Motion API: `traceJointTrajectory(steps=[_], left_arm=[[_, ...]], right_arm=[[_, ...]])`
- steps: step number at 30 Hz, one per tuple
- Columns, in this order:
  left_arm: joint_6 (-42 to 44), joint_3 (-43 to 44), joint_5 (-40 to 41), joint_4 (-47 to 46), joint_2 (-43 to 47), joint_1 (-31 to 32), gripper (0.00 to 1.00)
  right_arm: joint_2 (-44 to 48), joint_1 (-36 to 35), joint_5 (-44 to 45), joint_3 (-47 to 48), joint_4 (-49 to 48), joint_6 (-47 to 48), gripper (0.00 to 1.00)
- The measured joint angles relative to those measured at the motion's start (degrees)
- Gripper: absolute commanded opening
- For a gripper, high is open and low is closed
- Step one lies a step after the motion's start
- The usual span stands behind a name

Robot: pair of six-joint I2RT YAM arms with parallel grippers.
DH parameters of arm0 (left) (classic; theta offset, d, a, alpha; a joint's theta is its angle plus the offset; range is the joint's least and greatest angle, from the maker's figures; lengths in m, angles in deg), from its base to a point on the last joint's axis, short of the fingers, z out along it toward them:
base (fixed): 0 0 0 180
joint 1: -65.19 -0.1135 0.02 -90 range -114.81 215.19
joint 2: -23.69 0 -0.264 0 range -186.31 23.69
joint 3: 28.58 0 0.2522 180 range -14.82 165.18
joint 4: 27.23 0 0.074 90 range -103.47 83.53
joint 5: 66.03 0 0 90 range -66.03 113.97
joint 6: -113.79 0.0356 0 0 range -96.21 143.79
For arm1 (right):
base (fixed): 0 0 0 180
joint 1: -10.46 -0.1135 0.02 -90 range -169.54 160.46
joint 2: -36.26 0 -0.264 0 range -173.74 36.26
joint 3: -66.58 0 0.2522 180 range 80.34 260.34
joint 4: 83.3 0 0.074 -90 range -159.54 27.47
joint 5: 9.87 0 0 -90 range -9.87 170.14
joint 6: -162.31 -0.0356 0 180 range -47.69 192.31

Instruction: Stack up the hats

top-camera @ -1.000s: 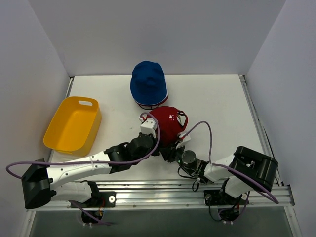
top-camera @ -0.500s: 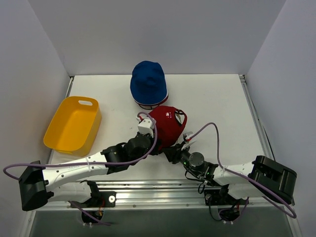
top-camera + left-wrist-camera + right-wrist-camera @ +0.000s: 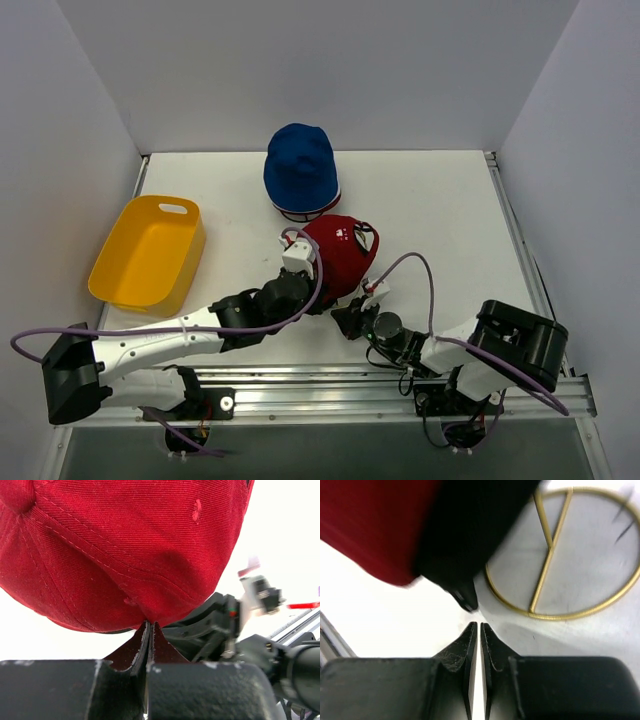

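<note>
The red baseball cap [image 3: 340,252] sits mid-table and fills the top of the left wrist view [image 3: 125,545]. My left gripper [image 3: 320,298] [image 3: 150,624] is shut on the cap's lower near edge, pinching the fabric. The blue hat [image 3: 301,168] rests behind it, near the back wall, on a white and red brim. Just to the near right of the cap, my right gripper [image 3: 347,320] [image 3: 478,625] is low over the table, shut with nothing between its fingers. It points under the raised cap edge [image 3: 370,525], where a blurred dark shape [image 3: 462,555] blocks part of the view.
A gold wire ring frame [image 3: 560,555] lies flat on the table beneath the cap's edge. The yellow tub [image 3: 185,268] stands at the left. White walls close in the table [image 3: 440,210] at the back and on both sides.
My right gripper has closed from partly open and drawn back a little toward the near edge, its arm folding back. The left gripper keeps its hold on the red cap, which barely moves.
</note>
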Motion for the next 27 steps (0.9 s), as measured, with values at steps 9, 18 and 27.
traceJointTrajectory(steps=[9, 18, 27], left_arm=[[-0.07, 0.00, -0.52, -0.63, -0.24, 0.00, 0.02], [-0.13, -0.59, -0.70, -2.01, -0.22, 0.00, 0.03], [-0.87, -1.14, -0.68, -3.30, -0.26, 0.02, 0.02]], right_arm=[[-6.08, -0.33, -0.33, 0.02, -0.63, 0.04, 0.01], [-11.04, -0.83, 1.40, 1.95, -1.64, 0.04, 0.00], [-14.34, -0.87, 2.69, 4.50, -2.97, 0.09, 0.00]])
